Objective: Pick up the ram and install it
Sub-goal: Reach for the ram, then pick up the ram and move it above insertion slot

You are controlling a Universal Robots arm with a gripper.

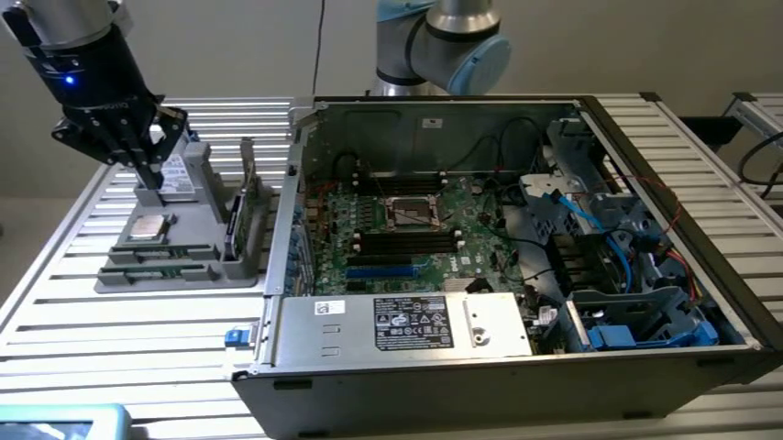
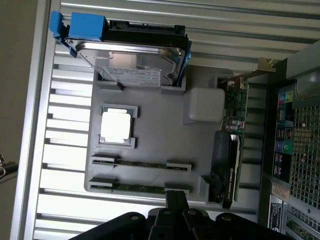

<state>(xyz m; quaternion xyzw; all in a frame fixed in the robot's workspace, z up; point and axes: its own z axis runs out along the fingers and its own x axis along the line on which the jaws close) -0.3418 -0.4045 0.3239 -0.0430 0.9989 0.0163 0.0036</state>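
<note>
Two slim green ram sticks lie side by side in slots of a grey parts tray [image 1: 238,266]: one ram stick [image 1: 159,253] [image 2: 142,164] beside the other [image 1: 153,272] [image 2: 140,188]. My gripper [image 1: 148,176] [image 2: 176,198] hangs above the near end of the tray, by the ram sticks, with its fingers drawn together and nothing between them. It is apart from both ram sticks. The open computer case [image 1: 490,367] lies to the exterior view's right, with the motherboard [image 1: 391,229] and its long black and blue slots [image 1: 404,246] exposed.
The tray also holds a square silver processor [image 1: 149,226] [image 2: 116,126] and an upright expansion card [image 1: 251,215] [image 2: 231,145]. Inside the case are cables and drive cages [image 1: 624,266]. The slatted metal table [image 1: 110,339] has bare room in front of the tray.
</note>
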